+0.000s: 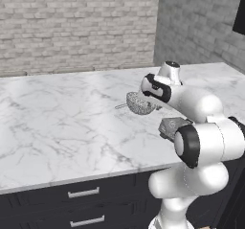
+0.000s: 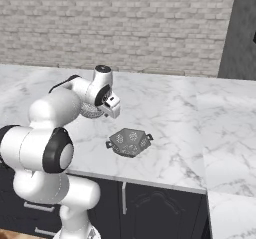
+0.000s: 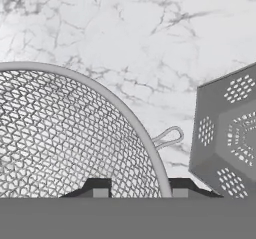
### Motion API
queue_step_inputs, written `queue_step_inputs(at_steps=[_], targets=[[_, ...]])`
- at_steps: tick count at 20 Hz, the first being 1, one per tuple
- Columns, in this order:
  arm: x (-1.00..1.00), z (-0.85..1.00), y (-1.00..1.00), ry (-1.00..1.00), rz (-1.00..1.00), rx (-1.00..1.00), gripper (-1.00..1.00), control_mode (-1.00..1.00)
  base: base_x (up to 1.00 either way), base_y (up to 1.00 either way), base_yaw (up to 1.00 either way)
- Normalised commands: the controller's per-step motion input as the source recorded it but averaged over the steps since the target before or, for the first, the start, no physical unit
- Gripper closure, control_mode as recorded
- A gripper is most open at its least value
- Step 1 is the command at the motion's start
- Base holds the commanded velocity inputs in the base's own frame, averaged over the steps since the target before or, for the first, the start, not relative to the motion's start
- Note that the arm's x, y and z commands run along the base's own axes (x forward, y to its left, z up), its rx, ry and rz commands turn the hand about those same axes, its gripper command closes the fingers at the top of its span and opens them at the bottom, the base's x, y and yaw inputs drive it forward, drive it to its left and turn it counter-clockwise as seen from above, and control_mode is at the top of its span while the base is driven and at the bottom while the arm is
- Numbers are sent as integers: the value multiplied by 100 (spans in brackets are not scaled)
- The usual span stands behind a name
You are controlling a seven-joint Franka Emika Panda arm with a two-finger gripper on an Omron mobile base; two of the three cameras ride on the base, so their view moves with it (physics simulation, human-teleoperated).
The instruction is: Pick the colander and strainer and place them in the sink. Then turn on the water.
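My gripper [image 3: 139,187] is open around the rim of the strainer [image 3: 65,133], a round grey mesh bowl that rests on the counter under the hand. The rim runs between the two fingertips [image 3: 97,187]. In the left base view the strainer [image 1: 139,103] sits just under the white hand, on the middle of the counter, with its thin wire handle pointing left. Part of the strainer [image 2: 90,112] is hidden behind the arm in the right base view. The colander [image 2: 130,141], dark grey and faceted with clusters of holes, rests on the counter near the front edge, close to the strainer [image 1: 168,126] [image 3: 227,133]. The sink and the water are out of view.
The white marble counter [image 1: 57,122] stretches wide to the left and back to a brick wall [image 1: 76,22]. Dark drawers [image 1: 83,192] sit below its front edge. On the right the counter [image 2: 230,128] turns a corner toward a dark wall.
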Motion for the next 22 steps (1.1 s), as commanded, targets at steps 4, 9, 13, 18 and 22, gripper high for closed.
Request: queue_step_inputs(at_steps=[4, 9, 13, 18, 22], targets=[[-28, 47, -26, 2, -6, 0, 100, -100, 0, 0, 0], [-46, 50, -22, -2, 4, 0, 100, -100, 0, 0, 0], [-36, 52, -16, -7, 6, -2, 100, -100, 0, 0, 0], [-39, 46, -7, -7, 3, -4, 100, -100, 0, 0, 0], [-49, 35, 0, -4, 0, -8, 100, -100, 0, 0, 0]])
